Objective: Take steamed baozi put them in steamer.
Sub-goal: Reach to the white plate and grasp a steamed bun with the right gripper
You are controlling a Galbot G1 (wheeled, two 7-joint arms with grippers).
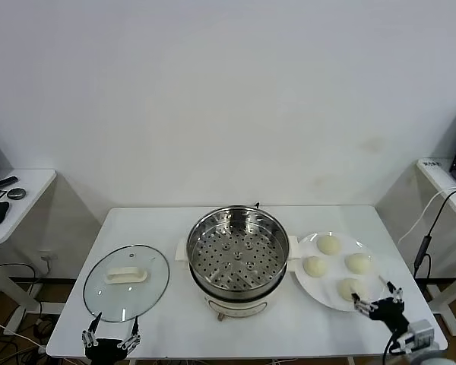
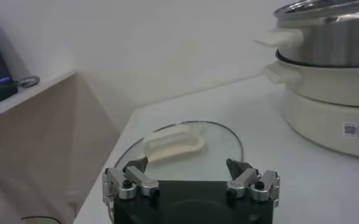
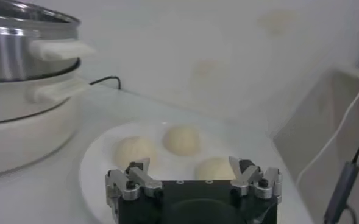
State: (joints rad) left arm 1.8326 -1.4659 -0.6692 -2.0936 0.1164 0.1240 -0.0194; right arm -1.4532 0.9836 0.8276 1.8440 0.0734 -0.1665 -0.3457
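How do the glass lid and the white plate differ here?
The glass lid lies left of the steamer; the plate lies right. The lid is see-through with a white handle; the plate is solid white. The lid carries nothing; the plate holds four buns. Both are round and flat on the table.

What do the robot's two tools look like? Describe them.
Both match: the left tool and right tool each have a black block body carrying two silver metal finger mounts with dark screws, ending in short black tips. No markings show. Grey hardware sits behind the right one.

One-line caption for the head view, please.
Both grippers, left and right, open at table's near edge; four baozi on plate, steamer empty.
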